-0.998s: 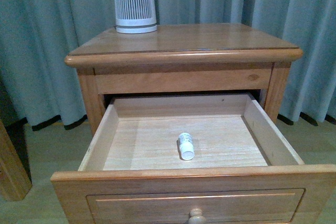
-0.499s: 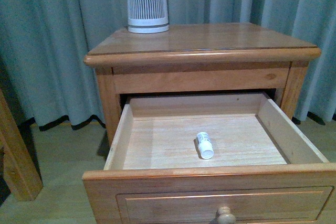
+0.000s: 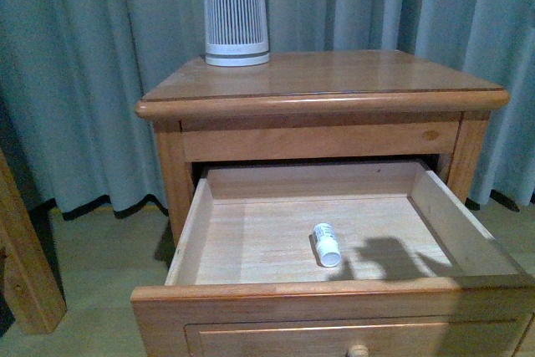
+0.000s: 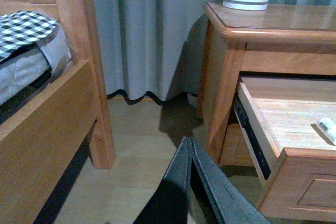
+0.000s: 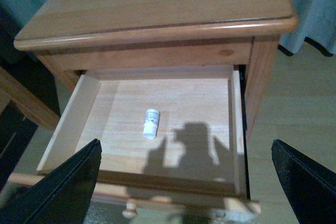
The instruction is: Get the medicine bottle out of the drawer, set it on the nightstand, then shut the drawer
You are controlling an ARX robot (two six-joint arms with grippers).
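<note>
White medicine bottle [image 3: 326,244] is shown lying on its side, lower centre of the front view, inside the pulled-out drawer [image 3: 334,288] of the nightstand [image 3: 351,73]. The left gripper [image 4: 189,142] is pressed closed and empty; the right gripper [image 5: 185,145] is spread wide, empty.

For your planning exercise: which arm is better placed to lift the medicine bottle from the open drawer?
Right: the right gripper hangs open over the drawer, the medicine bottle below; the left gripper is shut, low beside the nightstand.
</note>
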